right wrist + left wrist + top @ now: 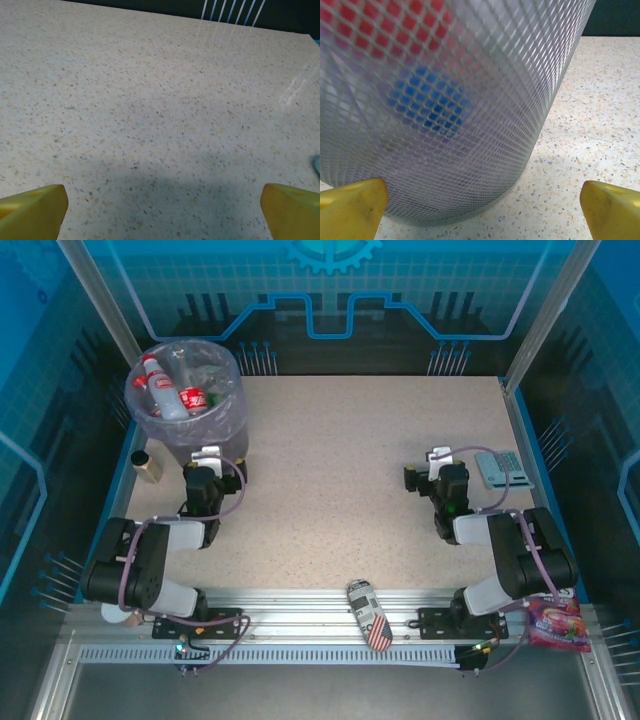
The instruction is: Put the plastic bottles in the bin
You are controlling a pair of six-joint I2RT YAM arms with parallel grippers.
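Observation:
The round grey mesh bin (190, 430), lined with a bluish-purple bag, stands at the table's far left. Several red-labelled plastic bottles (172, 396) lie inside it. Through the mesh (445, 100) of the bin, red and blue patches show close up. My left gripper (207, 456) sits just in front of the bin's base, open, its yellow fingertips (352, 207) wide apart with nothing between them. My right gripper (440, 458) hovers over bare table at the right, open and empty, yellow fingertips (290, 210) spread.
A small gold jar (146, 465) lies left of the bin. A silver flag-patterned can (369, 613) rests on the front rail. A teal calculator-like device (502, 469) sits at the right edge, and a pink snack bag (555, 623) at the front right corner.

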